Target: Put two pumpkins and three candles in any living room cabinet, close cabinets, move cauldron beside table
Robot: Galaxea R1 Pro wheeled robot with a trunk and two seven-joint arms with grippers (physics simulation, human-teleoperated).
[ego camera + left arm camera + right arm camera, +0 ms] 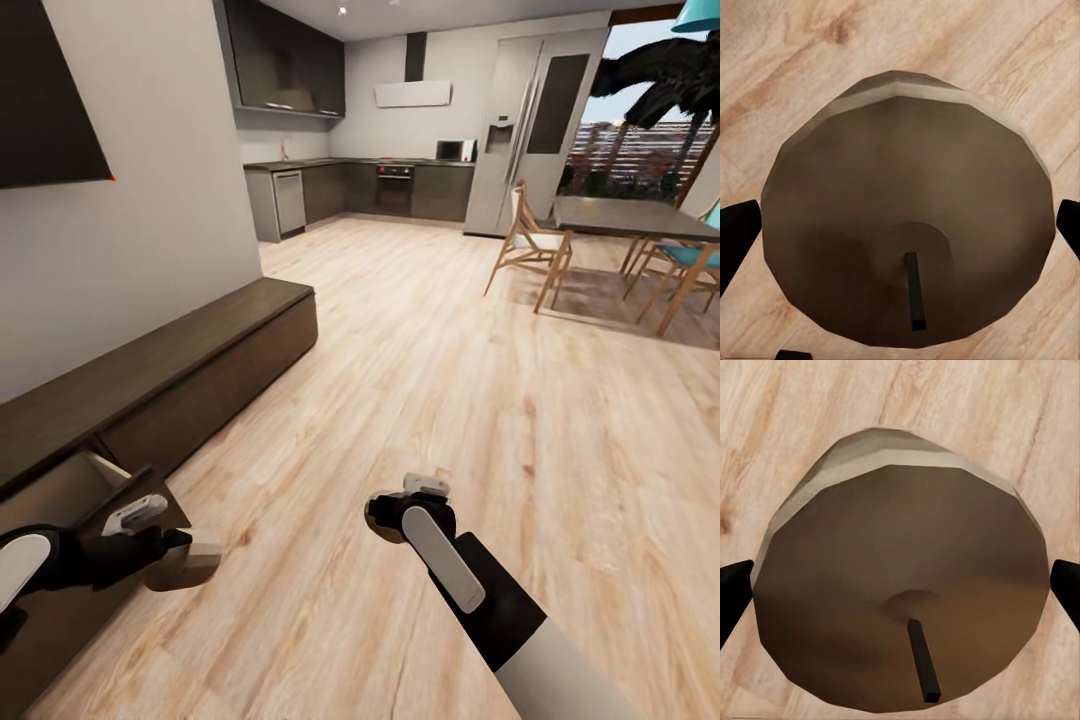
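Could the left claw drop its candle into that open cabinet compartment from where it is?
No: the left claw, shut on a candle, hangs just beside the pulled-out compartment of the cabinet, over the floor.

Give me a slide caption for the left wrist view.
Left gripper clamps a beige candle, wick toward the camera, above the wood plank floor.

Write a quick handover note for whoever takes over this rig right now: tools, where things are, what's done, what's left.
Left tool: shut on a candle, beside the open cabinet compartment.
Right tool: shut on a second candle, over the plank floor.
Done: both candles picked up; the cabinet compartment is pulled out.
Left: drop both candles in, fetch the third candle and two pumpkins, close the cabinet, set the cauldron by the coffee table.
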